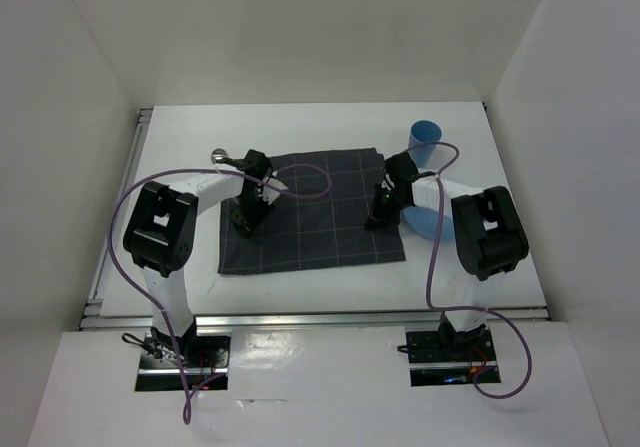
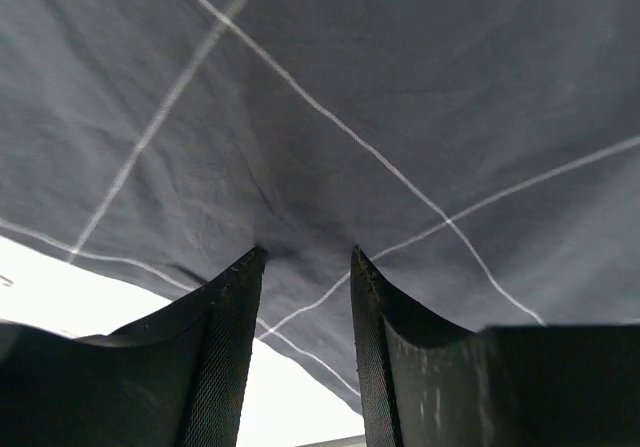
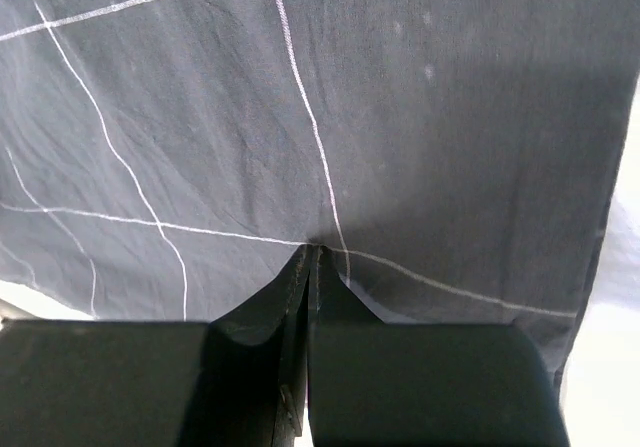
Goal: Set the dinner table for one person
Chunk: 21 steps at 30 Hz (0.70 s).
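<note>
Dark grey checked cloth point(image 1: 320, 212) lay flat near the middle of the white dinner table point(image 1: 300, 127) in the top view, its grid of thin pale lines visible. Left gripper point(image 1: 244, 229) stood tip-down on the cloth's left part and right gripper point(image 1: 378, 222) tip-down near its right edge. A blue cup point(image 1: 427, 137) stood upright on the bare tabletop beyond the cloth's far right corner. A blue dish point(image 1: 424, 230) showed just right of the cloth, mostly hidden under the right arm. A small shiny metal utensil point(image 1: 220, 154) lay off the far left corner; its type could not be told. In the left wrist view, the left gripper point(image 2: 306, 265) had its jaws spread, both black fingertips point(image 2: 250, 267) down at the cloth point(image 2: 400, 87) with a strip of fabric showing in the gap; white tabletop point(image 2: 60, 297) was visible past the cloth's edge. In the right wrist view, the right gripper point(image 3: 312, 255) had its jaws pressed together, tips meeting at the cloth point(image 3: 450, 117) on a pale line. Whether any fabric was nipped between them could not be told. Table point(image 3: 622, 317) showed at the right margin.
</note>
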Motion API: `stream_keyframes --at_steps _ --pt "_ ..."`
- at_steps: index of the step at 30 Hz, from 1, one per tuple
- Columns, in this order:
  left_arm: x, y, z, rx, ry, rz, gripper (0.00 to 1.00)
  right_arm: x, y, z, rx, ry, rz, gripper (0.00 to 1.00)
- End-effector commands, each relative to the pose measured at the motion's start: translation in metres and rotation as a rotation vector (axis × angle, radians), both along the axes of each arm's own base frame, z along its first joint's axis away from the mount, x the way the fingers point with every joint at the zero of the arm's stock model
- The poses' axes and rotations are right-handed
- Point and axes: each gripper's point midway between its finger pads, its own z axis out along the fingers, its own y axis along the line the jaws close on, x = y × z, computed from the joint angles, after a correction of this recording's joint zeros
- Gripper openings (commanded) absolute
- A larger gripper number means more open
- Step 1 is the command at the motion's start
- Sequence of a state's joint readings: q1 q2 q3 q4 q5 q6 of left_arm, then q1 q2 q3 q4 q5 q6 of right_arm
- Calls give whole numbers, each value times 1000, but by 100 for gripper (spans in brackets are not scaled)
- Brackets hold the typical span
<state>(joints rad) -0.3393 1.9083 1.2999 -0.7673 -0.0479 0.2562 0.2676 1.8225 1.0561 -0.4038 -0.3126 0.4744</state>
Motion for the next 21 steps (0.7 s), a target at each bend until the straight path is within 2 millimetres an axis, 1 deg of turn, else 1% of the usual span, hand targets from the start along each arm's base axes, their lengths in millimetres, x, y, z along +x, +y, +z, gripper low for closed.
stream_keyframes --at_steps 1,2,3,4,6,7,8,9,11,14,15,16,17,19,20,21 --pt "-4 -6 -13 7 0 -30 48 -22 -34 -23 -174 24 -51 0" --pt "-8 -11 -18 3 15 -43 48 -27 -37 -23 -188 33 -54 0" --pt "-9 -11 -21 6 24 -43 48 -30 -38 -23 -188 33 -54 0" --pt "-5 -12 -22 6 23 -43 48 -39 -39 -28 -185 56 -49 0" --pt "-3 -13 -18 3 20 -34 47 -44 -41 -26 -174 63 -63 0" --pt "0 -17 -16 -13 15 -36 47 -49 -41 -30 -168 71 -59 0" --pt "-2 -16 -16 -10 23 -36 47 -45 -40 -27 -161 50 -61 0" --pt "0 -19 -14 -24 19 -37 47 -46 -40 -29 -163 58 -60 0" --pt "-3 -18 -17 -18 36 -37 47 -37 -38 -28 -168 61 -50 0" --pt "-3 -18 -17 -18 36 -37 47 -39 -36 -25 -159 75 -45 0" --pt "-3 -18 -17 -18 36 -37 47 -38 -35 -18 -148 50 -55 0" --pt "0 -19 -15 -21 28 -37 47 -45 -37 -19 -148 60 -63 0" --pt "0 -19 -15 -21 28 -37 47 -39 -37 -12 -145 21 -69 0" --pt "1 -20 -18 -21 28 -37 47 -41 -40 -14 -147 30 -77 0" --pt "2 -18 -18 -9 23 -35 47 -36 -40 -9 -148 21 -68 0" --pt "7 -18 -15 -4 8 -34 47 -39 -40 -9 -151 30 -67 0"
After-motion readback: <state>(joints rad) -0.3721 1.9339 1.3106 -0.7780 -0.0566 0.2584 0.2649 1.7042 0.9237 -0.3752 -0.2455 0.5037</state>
